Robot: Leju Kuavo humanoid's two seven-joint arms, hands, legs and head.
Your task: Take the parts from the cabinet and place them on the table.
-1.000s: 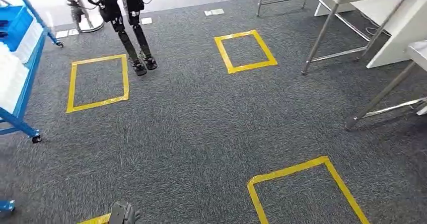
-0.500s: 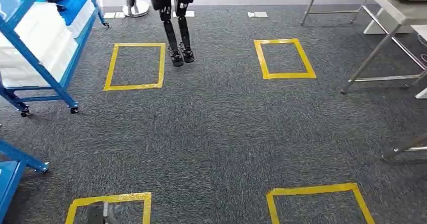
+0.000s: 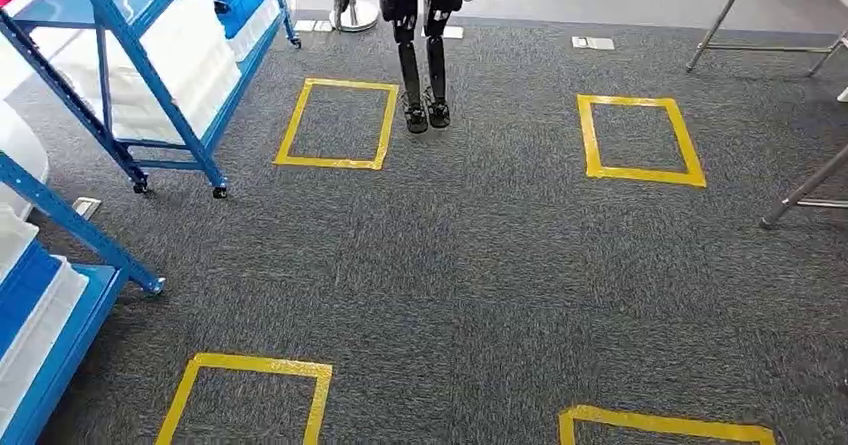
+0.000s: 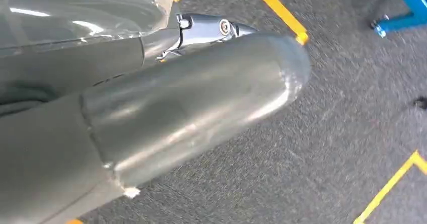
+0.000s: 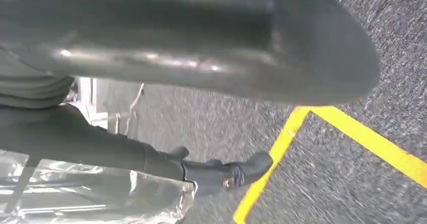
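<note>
Cabinet (image 3: 150, 95) stands at upper left — approach step, nothing fetched yet. Next: face its shelves. Left hand (image 4: 166, 108) and right hand (image 5: 201, 48): grasp unclear.

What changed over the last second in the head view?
The camera turned, not the things: the whole scene slid right. The blue shelf cart came further into view at left, and the metal table legs slid toward the right edge. The other robot's legs and the yellow floor squares kept their places on the carpet.
</note>
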